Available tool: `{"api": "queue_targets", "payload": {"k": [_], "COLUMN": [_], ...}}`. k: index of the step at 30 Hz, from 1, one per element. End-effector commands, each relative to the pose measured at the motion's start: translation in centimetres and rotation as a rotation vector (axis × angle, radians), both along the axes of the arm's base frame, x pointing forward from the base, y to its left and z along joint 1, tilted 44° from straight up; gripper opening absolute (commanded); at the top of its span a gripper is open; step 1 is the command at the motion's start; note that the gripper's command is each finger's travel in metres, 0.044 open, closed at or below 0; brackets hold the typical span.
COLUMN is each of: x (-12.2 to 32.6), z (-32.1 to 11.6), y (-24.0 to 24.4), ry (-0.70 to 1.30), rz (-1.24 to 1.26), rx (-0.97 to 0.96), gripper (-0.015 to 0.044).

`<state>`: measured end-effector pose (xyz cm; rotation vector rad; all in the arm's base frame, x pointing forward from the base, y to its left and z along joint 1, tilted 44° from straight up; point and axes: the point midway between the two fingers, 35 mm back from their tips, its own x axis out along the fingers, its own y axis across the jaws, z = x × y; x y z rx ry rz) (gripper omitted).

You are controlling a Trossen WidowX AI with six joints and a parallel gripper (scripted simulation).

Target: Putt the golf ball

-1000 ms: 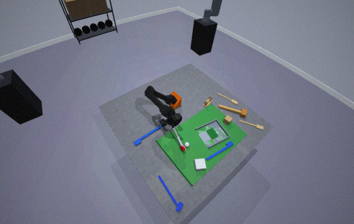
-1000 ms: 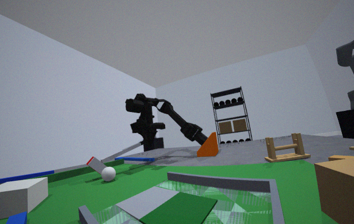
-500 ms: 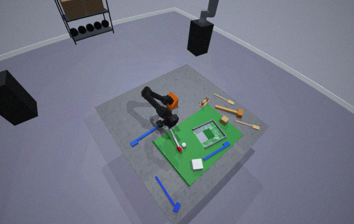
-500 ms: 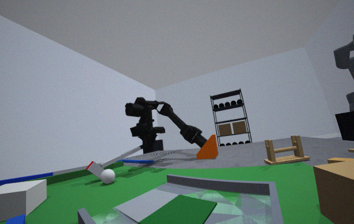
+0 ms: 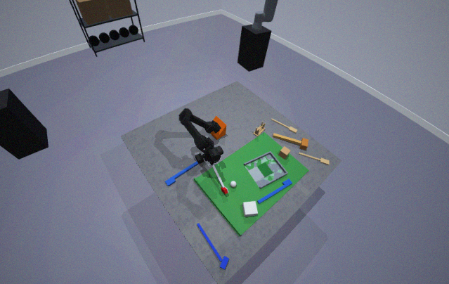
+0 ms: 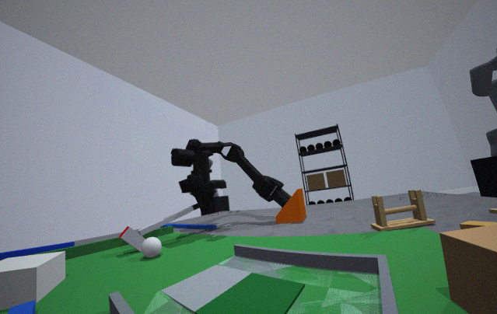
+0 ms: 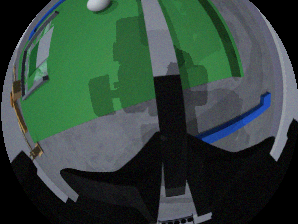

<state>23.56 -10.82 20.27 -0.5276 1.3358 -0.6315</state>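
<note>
On the green mat (image 5: 271, 176) the red putter (image 5: 219, 180) is angling down from the gripper (image 5: 212, 159), whose fingers are pinching the top of its grey shaft. Down at the far end, the putter's red-edged head (image 6: 131, 237) is sitting low on the turf, right behind the golf ball (image 6: 151, 246) — from the exterior view the two are looking as good as touching, though from the top view a sliver of green is showing between them, so I cannot call contact for sure. The wrist view is looking straight down the shaft, with the head out of view past the top of the picture and the ball off to its left.

Beyond the ball, the raised green (image 5: 265, 169) is waiting inside its grey frame, with a grey ramp (image 6: 203, 284) sloping up towards a darker green patch. A white block (image 5: 250, 208) is lying on the mat near its lower edge, a blue putter (image 5: 274, 190) is lying just beside the frame, and two more blue putters (image 5: 181, 173) are resting out on the grey tabletop. A tan cube (image 5: 284, 152) is standing by the mat's far corner, and the arm's orange base (image 5: 218, 126) is sitting behind it all.
</note>
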Motion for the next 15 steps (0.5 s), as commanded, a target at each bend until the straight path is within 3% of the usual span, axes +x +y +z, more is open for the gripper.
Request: {"api": "queue_targets", "payload": {"k": [1, 7, 15], "x": [0.1, 0.3, 1.9], "z": [0.4, -0.5, -7.1], "y": [-0.2, 0.5, 7.6], "ry": [-0.009, -0.001, -0.002], "rz": [0.003, 0.001, 0.002], "rx": [-0.002, 0.004, 0.017], "gripper": [0.0, 0.0, 0.0]}}
